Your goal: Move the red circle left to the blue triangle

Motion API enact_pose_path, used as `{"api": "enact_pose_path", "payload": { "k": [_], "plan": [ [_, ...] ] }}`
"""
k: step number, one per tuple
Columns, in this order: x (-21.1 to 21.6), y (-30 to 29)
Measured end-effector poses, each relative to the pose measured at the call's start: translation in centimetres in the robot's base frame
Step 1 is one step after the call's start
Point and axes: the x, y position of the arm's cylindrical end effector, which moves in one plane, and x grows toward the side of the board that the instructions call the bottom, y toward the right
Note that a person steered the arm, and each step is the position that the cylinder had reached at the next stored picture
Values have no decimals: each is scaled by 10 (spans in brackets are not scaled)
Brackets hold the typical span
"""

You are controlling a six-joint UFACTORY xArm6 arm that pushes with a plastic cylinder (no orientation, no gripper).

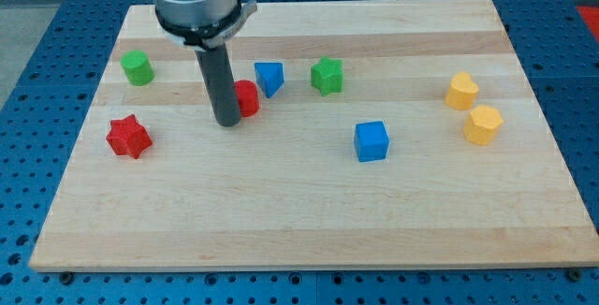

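The red circle (pixel 247 97) lies on the wooden board, partly hidden by my rod. The blue triangle (pixel 270 78) sits just to its upper right, almost touching it. My tip (pixel 227 121) rests on the board at the red circle's left side, touching or nearly touching it.
A green circle (pixel 138 66) is at the view's upper left and a red star (pixel 128 137) at the left. A green star (pixel 327 76) is right of the blue triangle. A blue cube (pixel 372 141) is at centre right. Two yellow blocks (pixel 461 91) (pixel 483 124) are at the right. The board's edge (pixel 309 266) runs along the bottom.
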Motion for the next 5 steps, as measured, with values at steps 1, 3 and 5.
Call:
{"api": "enact_pose_path", "payload": {
  "k": [1, 3, 5],
  "plan": [
    [46, -5],
    [-3, 19],
    [-69, -61]
  ]
}}
